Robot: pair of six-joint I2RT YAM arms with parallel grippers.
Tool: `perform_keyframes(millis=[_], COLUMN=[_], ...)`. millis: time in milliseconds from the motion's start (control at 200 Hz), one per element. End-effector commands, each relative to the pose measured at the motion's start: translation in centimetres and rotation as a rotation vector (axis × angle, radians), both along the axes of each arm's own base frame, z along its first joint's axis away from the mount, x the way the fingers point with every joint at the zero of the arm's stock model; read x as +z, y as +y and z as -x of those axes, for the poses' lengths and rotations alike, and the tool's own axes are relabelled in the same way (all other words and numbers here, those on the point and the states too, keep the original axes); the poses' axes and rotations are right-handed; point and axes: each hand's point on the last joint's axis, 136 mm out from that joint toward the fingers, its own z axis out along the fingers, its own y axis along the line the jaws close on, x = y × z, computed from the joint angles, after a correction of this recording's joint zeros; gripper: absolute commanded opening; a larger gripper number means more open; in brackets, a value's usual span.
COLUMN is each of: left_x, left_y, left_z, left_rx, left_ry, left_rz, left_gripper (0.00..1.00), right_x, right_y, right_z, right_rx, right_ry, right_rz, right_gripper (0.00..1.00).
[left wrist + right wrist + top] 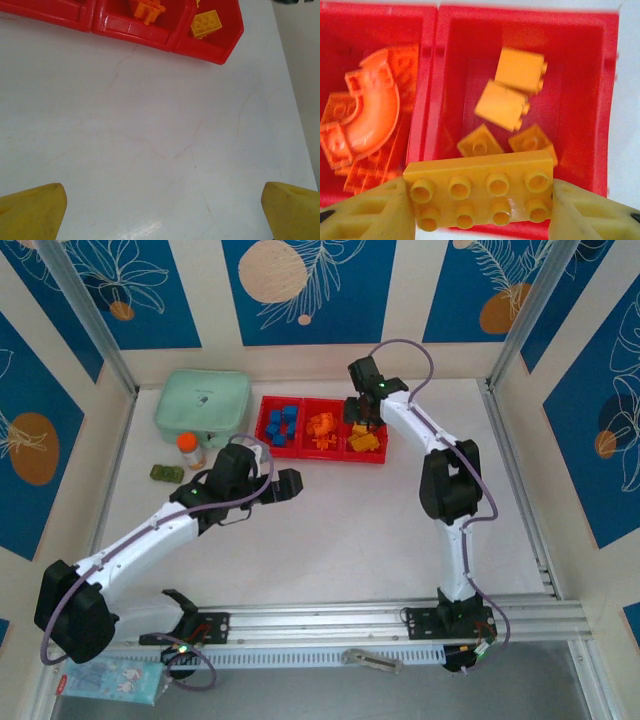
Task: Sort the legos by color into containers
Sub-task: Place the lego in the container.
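Observation:
The containers are one red tray [320, 454] of three joined compartments at the back of the table. Blue legos [283, 423] fill its left part, orange ones [322, 430] the middle, yellow ones [364, 441] the right. My right gripper [362, 412] hangs over the right compartment [607, 100], shut on a long yellow eight-stud brick [480, 192] held by its ends. Below it lie several yellow bricks [507, 97]; a curved orange piece [370, 115] lies one compartment over. My left gripper [290, 483] stands open over bare table in front of the tray [130, 27], fingertips [35, 207] wide apart.
A mint green case [202, 400] sits left of the tray. An orange-capped bottle [189, 450] and a small dark green block [165, 473] stand in front of it. Metal rails [380, 620] run along the near edge, and frame posts [520, 320] rise at the back corners.

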Motion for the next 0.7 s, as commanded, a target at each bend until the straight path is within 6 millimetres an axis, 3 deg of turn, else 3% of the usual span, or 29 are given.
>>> perform_keyframes(millis=[0,85,170,385,560,695], left_x=[1.1,1.1,1.1,1.6,2.6,3.5], left_y=[0.1,0.3,0.4,0.5,1.6,4.1], left_z=[-0.4,-0.6,-0.7,-1.0,-1.0,-1.0], left_rx=[-0.017,-0.009,-0.008,-0.006,0.011,0.064], left_ry=[-0.016,-0.015,-0.013,-0.019,-0.046,-0.082], left_rz=[0.008,0.009,0.011,0.024,0.001,-0.047], left_gripper=[0.99,0.99,0.99,0.99,0.99,0.99], right_x=[-0.5,-0.1,1.2,5.2,8.3,10.2], right_y=[-1.5,-1.5,-1.5,-1.3,-2.5,-5.0], right_z=[-0.6,-0.9,-0.9,0.9,3.8,7.3], right_rx=[-0.027,-0.031,-0.026,0.0,-0.004,-0.051], right_ry=[0.039,0.027,0.005,-0.067,-0.14,-0.218], right_rz=[0.025,0.01,0.001,-0.057,-0.095,-0.118], right_gripper=[0.61,0.64,0.73,0.86,0.95,0.99])
